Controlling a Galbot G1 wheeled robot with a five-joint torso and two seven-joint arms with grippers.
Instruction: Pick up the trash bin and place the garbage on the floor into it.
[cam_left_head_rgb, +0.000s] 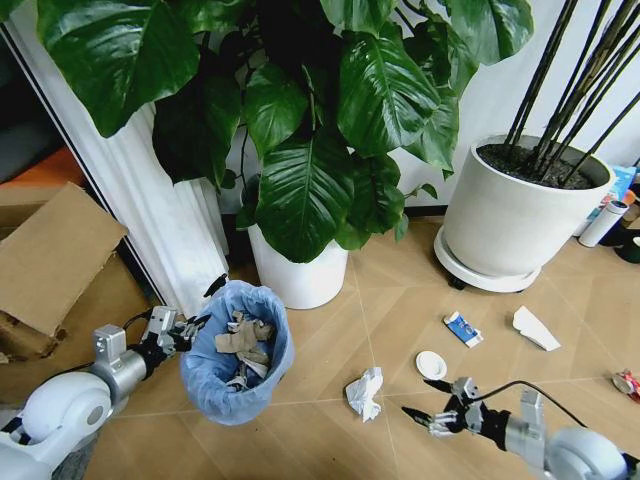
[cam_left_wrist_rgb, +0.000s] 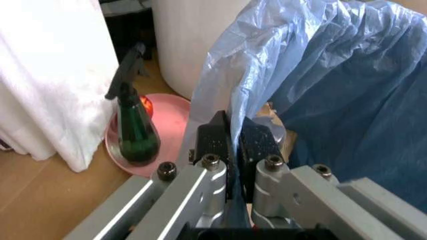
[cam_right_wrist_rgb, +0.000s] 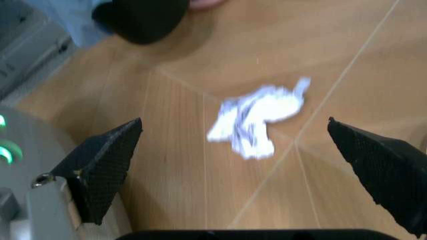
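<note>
Trash bin (cam_left_head_rgb: 237, 368), lined in blue, stands on the floor below the plant pot (cam_left_head_rgb: 300, 275), apparently holding brown scraps. Left gripper (cam_left_wrist_rgb: 233, 145) is clamped on its bag rim. Crumpled paper (cam_right_wrist_rgb: 257, 117) lies beside the bin; right gripper (cam_left_head_rgb: 425, 398), fingers spread wide, hovers near it. White disc (cam_left_head_rgb: 431, 364) just beyond

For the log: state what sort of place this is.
Probably an indoor corner of a home or office: wood-pattern floor, big potted plants in white pots, a cardboard box by the wall, litter lying about.
</note>
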